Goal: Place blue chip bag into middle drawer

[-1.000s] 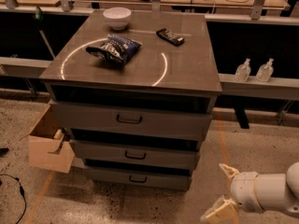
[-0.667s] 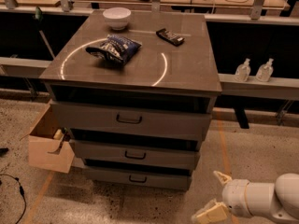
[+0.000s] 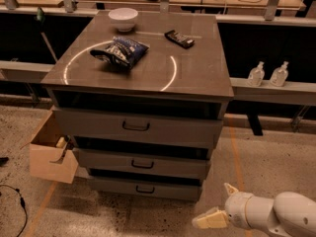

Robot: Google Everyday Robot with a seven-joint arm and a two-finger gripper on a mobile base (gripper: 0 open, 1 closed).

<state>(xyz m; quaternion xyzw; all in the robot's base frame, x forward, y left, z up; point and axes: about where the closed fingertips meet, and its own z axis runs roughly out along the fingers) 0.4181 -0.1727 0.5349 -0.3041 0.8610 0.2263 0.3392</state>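
Observation:
The blue chip bag (image 3: 120,51) lies crumpled on the cabinet top (image 3: 197,73), left of centre, inside a bright ring of light. The middle drawer (image 3: 143,163) is the second of three grey drawers, pulled out a little, with a small dark bar handle. My gripper (image 3: 219,206) is low at the bottom right, near the floor, in front of and right of the cabinet, far from the bag. Its two tan fingers (image 3: 210,217) are spread apart and hold nothing.
A white bowl (image 3: 123,19) and a flat black packet (image 3: 179,39) sit on the cabinet top. A tan cardboard box (image 3: 49,152) stands at the cabinet's left. Two clear bottles (image 3: 268,74) rest on a ledge at the right. A cable (image 3: 17,204) lies on the floor.
My gripper and arm have dropped lower and moved left toward the cabinet's lower front. The bag and the drawers have not moved.

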